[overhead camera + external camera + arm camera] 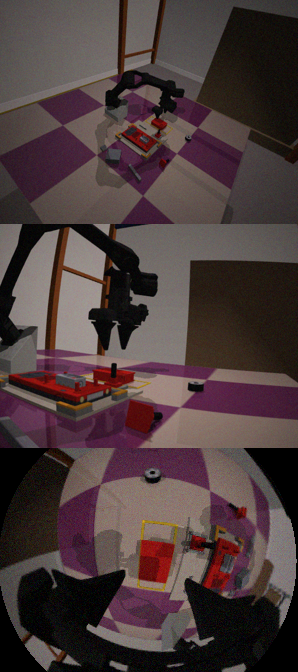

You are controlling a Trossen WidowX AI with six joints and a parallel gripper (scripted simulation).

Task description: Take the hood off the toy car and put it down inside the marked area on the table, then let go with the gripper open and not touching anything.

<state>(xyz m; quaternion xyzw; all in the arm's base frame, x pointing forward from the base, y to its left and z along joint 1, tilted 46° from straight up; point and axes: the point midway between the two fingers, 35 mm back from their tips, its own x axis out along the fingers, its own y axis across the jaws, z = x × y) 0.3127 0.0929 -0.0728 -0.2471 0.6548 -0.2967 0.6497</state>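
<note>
The red box-shaped hood (159, 123) (102, 375) (162, 550) lies on the table within the thin yellow outline of the marked area (172, 128) (150, 383) (160, 523), towards one end of it. In the wrist view its long sides lie close to the side lines. My gripper (161, 115) (114, 349) (156, 577) is open and empty, pointing down above the hood with a clear gap below the fingertips. The red toy car (135, 136) (35, 385) stands hoodless on its tray, with its grey engine block (144, 139) (70, 380) (227, 563) exposed.
A red part with a black upright handle (113, 370) stands between car and hood. A black wheel (188, 137) (195, 386) (152, 475), a red block with a black pin (162, 163) (139, 416) (241, 512), a grey block (113, 155) and a grey bar (134, 172) lie around the tray.
</note>
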